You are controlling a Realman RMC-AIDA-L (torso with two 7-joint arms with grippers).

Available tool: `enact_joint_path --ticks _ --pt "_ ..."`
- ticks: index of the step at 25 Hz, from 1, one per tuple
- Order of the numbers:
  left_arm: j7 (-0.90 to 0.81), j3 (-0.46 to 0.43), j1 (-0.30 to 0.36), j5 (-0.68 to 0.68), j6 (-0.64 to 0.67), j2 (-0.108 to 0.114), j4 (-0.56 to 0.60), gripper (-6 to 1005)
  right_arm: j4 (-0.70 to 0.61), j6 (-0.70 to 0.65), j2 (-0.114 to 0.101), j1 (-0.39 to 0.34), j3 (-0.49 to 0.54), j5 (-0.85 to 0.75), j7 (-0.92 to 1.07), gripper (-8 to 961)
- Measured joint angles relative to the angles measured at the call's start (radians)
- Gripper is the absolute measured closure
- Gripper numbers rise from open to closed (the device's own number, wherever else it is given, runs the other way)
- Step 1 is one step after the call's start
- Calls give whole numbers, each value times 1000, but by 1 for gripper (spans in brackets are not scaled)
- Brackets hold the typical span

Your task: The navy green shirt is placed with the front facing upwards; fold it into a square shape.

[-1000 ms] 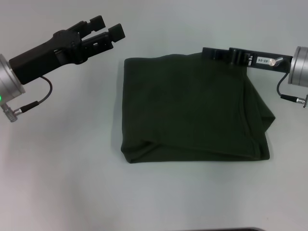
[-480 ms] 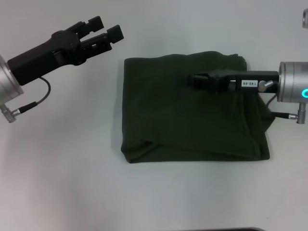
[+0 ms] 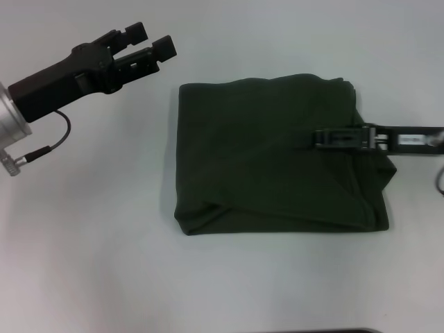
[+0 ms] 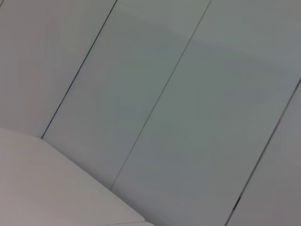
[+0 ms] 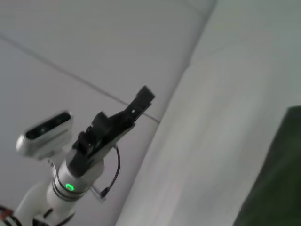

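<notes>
Your dark olive-green cotton shirt (image 3: 277,156) lies folded into a chunky near-square in the middle of the pale grey tabletop (image 3: 90,263), a bit toward the right edge. No lettering shows. The near edge is bunched up, and the right side bulges out. I think the folding is almost done, so pat that right side flat and tuck the bulge in straight. Your right gripper (image 3: 326,137) reaches in low from the right edge, over the shirt's right side; I cannot tell if it is pinched or spread. Your left gripper (image 3: 149,40) hangs above the far-left corner, fingers spread, holding nothing.
</notes>
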Motion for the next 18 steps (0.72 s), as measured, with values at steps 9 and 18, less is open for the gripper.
enact_joint_path --ticks 9,18 --pt "0 -5 -2 -3 0 -1 1 49 -42 -58 -37 -130 72 -28 56 392" --pt "9 -3 -5 -6 -2 -5 2 49 -43 -64 -40 -171 124 -162 143 225"
